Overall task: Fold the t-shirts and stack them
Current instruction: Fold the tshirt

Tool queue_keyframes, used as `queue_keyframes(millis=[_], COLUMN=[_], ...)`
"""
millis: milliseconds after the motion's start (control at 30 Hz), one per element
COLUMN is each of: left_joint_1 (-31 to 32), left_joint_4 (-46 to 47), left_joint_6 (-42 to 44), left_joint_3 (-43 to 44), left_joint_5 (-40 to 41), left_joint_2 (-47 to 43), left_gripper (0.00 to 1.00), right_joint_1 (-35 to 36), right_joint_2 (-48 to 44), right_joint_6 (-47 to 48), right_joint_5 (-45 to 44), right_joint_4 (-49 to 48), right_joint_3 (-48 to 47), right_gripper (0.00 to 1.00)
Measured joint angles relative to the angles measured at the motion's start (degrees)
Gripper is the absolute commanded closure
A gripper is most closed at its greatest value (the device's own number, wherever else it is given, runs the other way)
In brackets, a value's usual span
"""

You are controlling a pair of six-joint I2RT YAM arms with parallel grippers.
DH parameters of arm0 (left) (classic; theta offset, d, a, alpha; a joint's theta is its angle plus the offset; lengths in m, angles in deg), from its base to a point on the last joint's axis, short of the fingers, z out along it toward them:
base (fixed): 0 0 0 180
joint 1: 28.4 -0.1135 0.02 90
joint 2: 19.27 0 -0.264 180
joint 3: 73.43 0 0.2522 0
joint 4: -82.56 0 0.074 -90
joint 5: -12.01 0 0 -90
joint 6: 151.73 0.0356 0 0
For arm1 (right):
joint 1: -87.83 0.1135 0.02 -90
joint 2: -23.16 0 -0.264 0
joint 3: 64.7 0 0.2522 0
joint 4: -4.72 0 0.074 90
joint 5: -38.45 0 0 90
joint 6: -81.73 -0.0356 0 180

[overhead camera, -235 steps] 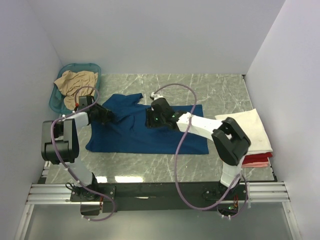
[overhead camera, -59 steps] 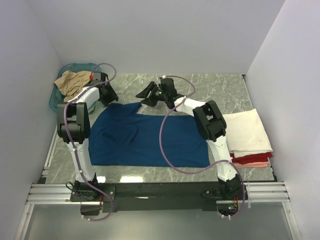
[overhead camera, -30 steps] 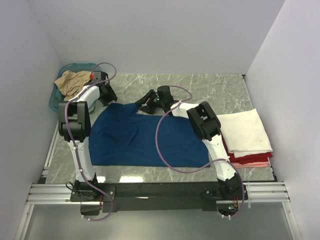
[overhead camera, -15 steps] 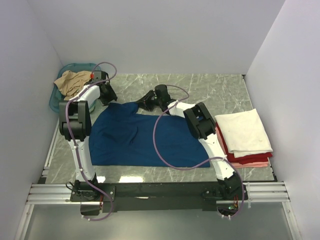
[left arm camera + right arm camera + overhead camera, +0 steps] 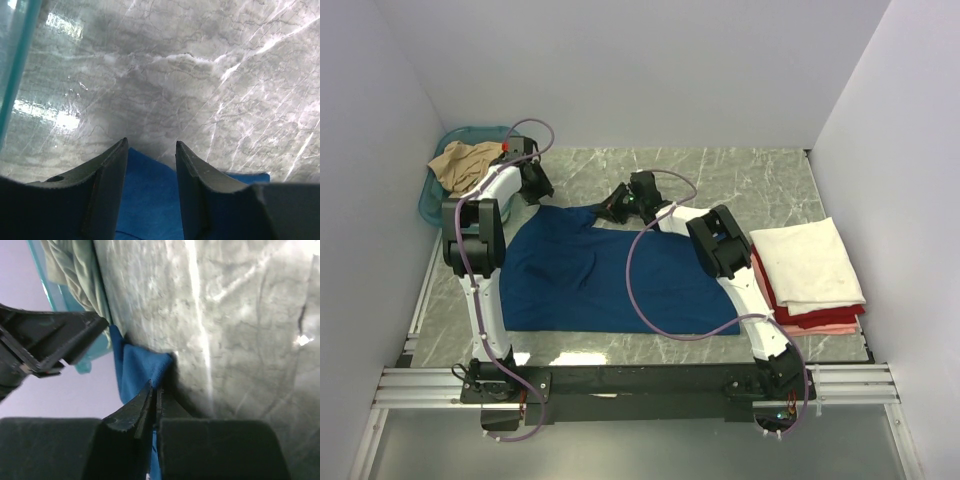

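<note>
The dark blue t-shirt point(image 5: 610, 270) lies spread on the marble table. My left gripper point(image 5: 538, 192) is open at its far left corner; blue cloth point(image 5: 150, 195) lies between its jaws. My right gripper point(image 5: 608, 210) is shut on the shirt's far edge point(image 5: 145, 365), pinching the cloth. A tan t-shirt point(image 5: 470, 165) sits in the teal basket point(image 5: 432, 200). A cream-white t-shirt point(image 5: 810, 262) tops a folded stack with red point(image 5: 820, 317) and pink point(image 5: 825, 328) ones at the right.
The teal basket stands at the far left corner, its rim point(image 5: 17, 65) showing beside my left gripper. White walls close in the table on three sides. Cables loop above both arms.
Over the earlier frames both grippers moved from the shirt's middle to its far edge, and the shirt was pulled toward the front. In the last second the right gripper stayed nearly in place at the far edge and closed on it.
</note>
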Motion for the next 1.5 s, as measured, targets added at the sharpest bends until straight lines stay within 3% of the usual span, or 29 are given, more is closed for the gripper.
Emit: queue_keyframes(millis=[400,633,867,1167,1500], left_joint_1=[0.0,0.0,0.1,0.1,0.8], left_joint_4=[-0.4,-0.7,-1.4,-1.1,2.1], left_joint_6=[0.4,0.5,0.4,0.0,-3.5], left_joint_3=[0.5,-1.4,-4.0,-9.3,-24.6], left_joint_5=[0.2,0.8,0.9,0.7,0.8], left_joint_2=[1.3,1.1,-1.7,-9.3,-22.6], left_gripper=[0.65,0.87,0.99,0.99,0.99], right_joint_1=[0.0,0.0,0.2,2.0,5.0], right_joint_2=[-0.6,-2.1,-6.2,-10.2,-19.4], right_joint_6=[7.0,11.5,14.8,20.2,27.2], right_joint_5=[1.5,1.4,1.2,0.3,-2.6], right_joint_4=[1.0,3.8,5.3,6.9,9.7], right_joint_3=[0.3,0.2,0.2,0.9,11.7], right_gripper=[0.96,0.97,0.97,0.98,0.98])
